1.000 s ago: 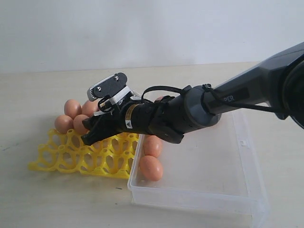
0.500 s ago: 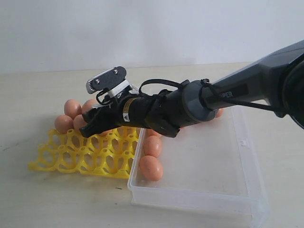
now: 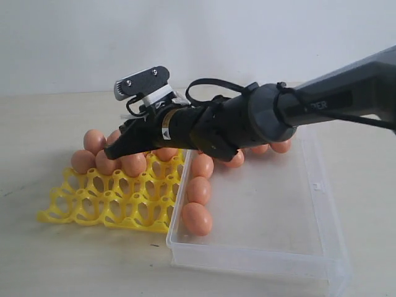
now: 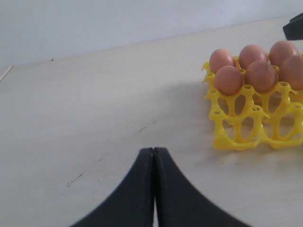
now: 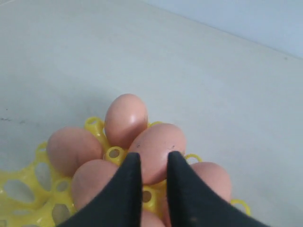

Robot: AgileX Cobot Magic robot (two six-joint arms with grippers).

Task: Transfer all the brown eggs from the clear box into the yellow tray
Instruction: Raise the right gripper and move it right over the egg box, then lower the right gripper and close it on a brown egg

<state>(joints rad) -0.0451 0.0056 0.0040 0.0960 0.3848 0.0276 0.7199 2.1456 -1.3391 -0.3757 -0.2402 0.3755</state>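
Flat on the table: yellow tray [image 3: 105, 201], a bright openwork lattice, near cups bare, far cups filled with several brown eggs [image 3: 133, 164], smooth, matte, orange-brown. Just beside it: clear box [image 3: 247, 258], shallow, transparent, low-walled, larger than the tray, holding three eggs in a row along the wall nearest the tray and more at the far end.

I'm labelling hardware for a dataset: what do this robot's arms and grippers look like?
The right arm is dark grey and tubular, with white lettering and a small yellow label near the wrist. A black cable loops above it beside a grey bracket. The right gripper and left gripper have black, tapering fingers. The left arm itself is out of view.
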